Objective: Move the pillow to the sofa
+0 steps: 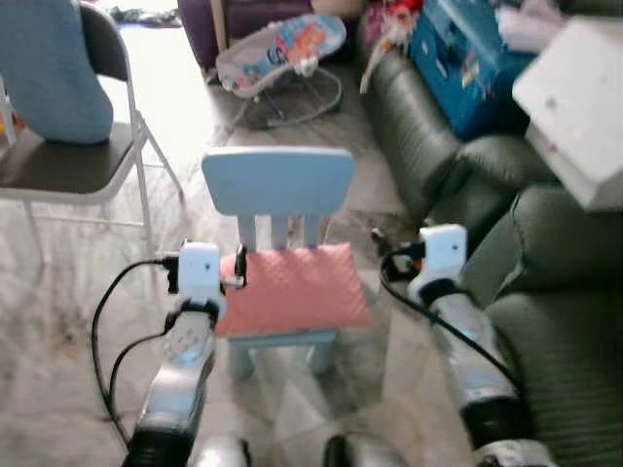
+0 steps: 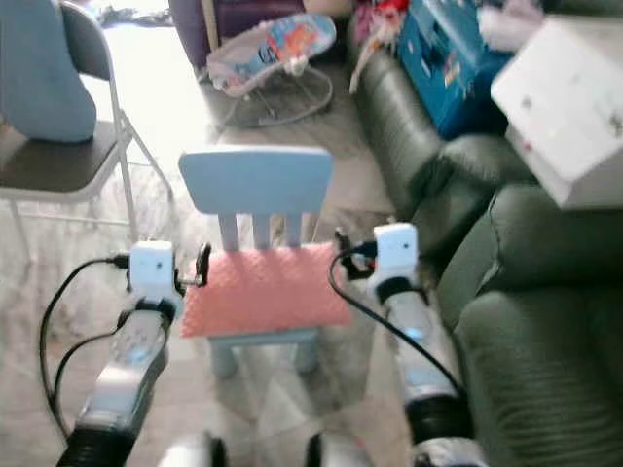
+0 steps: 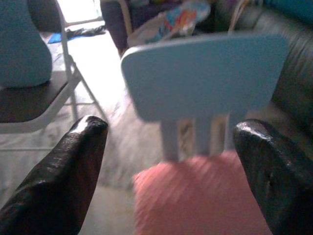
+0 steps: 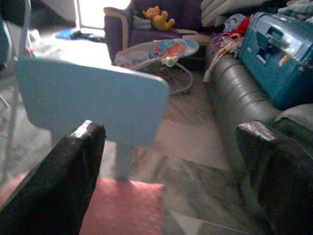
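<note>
Here you have the pink pillow lying flat on the seat of a small pale-blue child's chair, covering most of the seat and overhanging its front edge a little. The chair stands on the marbled floor directly before you, its backrest upright behind the pillow.

Your left tool hovers just beside the pillow's left edge, its two black fingers spread wide, with the pillow and the chair's backrest showing between them in the left wrist view. Your right tool is held near the pillow's right edge, fingers likewise spread wide, holding nothing; the pillow's corner lies below them.

The dark green sofa sits close on your right, its arm and cushions just past your right arm. Further along its seat rests a blue case with clothes heaped around it, and a white box juts in above the near cushion. Behind the small chair stands a baby bouncer. To your left is a folding chair with a blue cushion leaning on its seat.
</note>
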Tool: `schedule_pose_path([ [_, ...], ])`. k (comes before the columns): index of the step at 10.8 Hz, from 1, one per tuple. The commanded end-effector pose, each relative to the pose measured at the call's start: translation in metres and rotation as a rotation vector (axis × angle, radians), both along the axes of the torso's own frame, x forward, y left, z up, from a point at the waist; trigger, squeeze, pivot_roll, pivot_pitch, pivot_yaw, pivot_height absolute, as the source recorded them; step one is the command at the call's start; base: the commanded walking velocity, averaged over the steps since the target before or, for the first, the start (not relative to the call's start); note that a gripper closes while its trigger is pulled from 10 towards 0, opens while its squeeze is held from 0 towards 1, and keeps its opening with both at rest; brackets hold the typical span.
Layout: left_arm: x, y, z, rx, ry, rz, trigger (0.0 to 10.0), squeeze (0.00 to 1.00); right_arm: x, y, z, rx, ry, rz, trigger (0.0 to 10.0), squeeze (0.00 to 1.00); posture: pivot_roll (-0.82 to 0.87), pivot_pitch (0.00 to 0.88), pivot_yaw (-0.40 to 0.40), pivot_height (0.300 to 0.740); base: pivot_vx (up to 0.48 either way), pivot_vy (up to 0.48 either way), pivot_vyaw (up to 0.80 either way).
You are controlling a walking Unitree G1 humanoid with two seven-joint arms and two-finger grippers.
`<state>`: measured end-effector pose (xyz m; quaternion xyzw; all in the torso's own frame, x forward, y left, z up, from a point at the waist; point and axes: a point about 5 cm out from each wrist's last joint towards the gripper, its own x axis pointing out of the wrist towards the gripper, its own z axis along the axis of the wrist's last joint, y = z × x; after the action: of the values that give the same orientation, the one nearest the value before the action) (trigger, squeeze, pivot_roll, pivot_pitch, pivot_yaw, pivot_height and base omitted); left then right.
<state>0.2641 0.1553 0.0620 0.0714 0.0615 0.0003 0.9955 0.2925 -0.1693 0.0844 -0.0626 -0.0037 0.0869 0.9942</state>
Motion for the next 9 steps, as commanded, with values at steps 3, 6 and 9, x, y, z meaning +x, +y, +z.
schedule_pose_path([
  [3, -0.027, 0.031, -0.015, 0.101, 0.091, -0.014, 10.0, 0.0, -0.026, 0.001, -0.022, 0.072, 0.075, -0.061, 10.0, 0.0, 0.0, 0.087, 0.011, 0.74, 0.0, 0.0, 0.0],
  [6, -0.026, 0.04, -0.012, 0.096, 0.083, 0.082, 10.0, 0.0, -0.043, 0.007, -0.034, 0.135, 0.085, -0.137, 10.0, 0.0, -0.01, 0.103, -0.02, 0.74, 0.0, 0.0, 0.27],
  [9, -0.027, 0.032, -0.015, 0.084, 0.09, 0.088, 10.0, 0.0, -0.037, 0.006, -0.033, 0.107, 0.092, -0.102, 10.0, 0.0, 0.0, 0.094, -0.049, 0.74, 0.0, 0.0, 0.79],
])
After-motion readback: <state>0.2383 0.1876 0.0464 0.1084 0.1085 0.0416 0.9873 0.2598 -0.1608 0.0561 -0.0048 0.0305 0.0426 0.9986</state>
